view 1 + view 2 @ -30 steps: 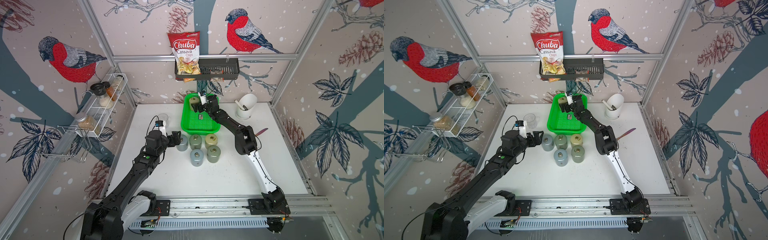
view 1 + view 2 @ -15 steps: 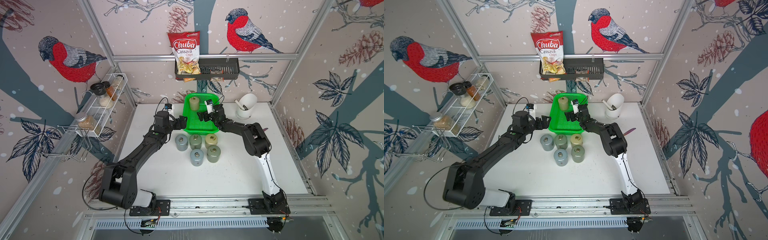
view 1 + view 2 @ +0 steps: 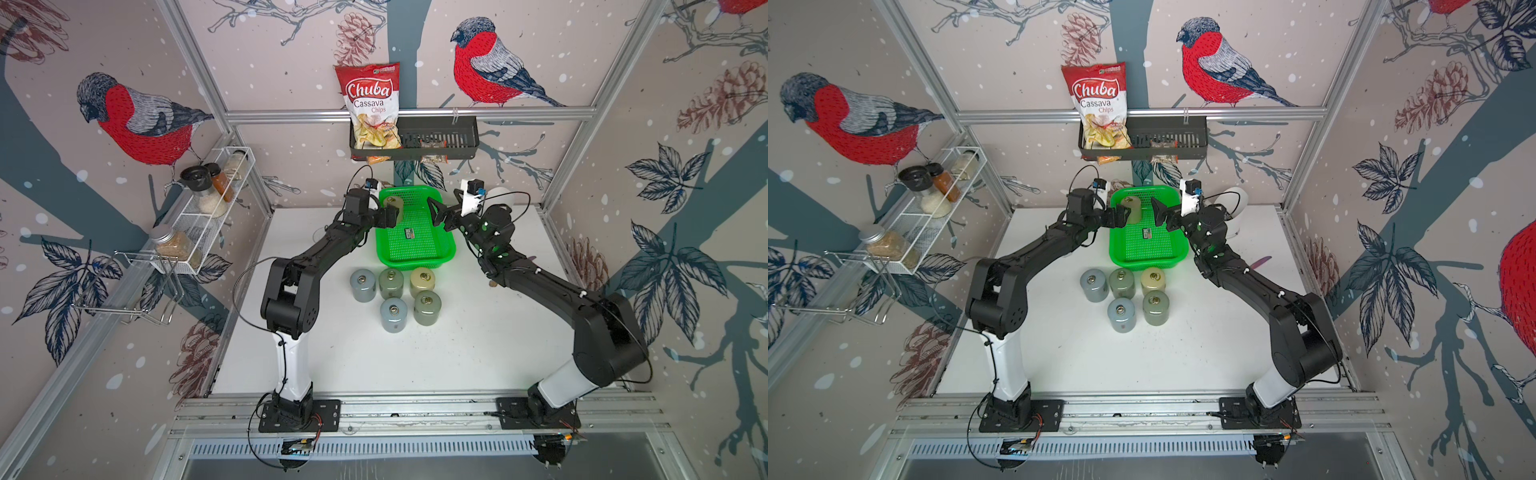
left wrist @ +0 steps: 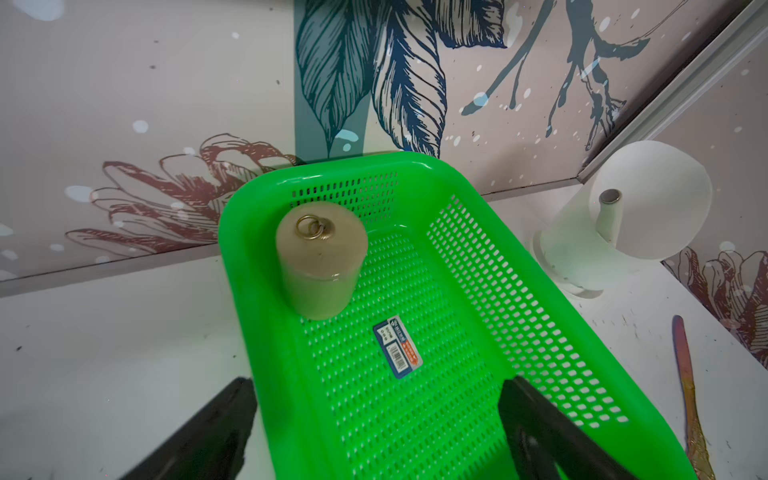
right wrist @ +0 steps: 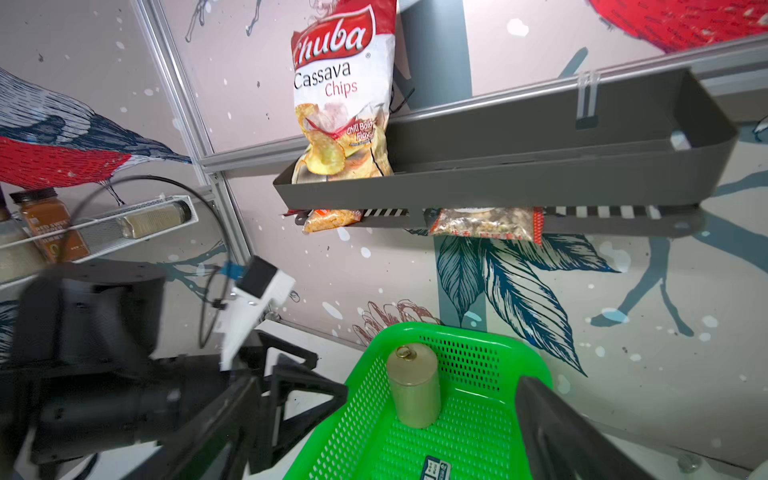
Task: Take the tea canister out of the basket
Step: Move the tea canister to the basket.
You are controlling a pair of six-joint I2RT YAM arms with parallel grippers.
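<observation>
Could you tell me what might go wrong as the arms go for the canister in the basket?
The tea canister stands close in a corner of the basket, so the open left pincer could catch the rim and drag it. The right pincer hangs open at the opposite rim; both reaching in might collide.

label [image 4: 397,347]: print unreadable | left pincer [image 4: 376,382]: partly cut by edge
</observation>
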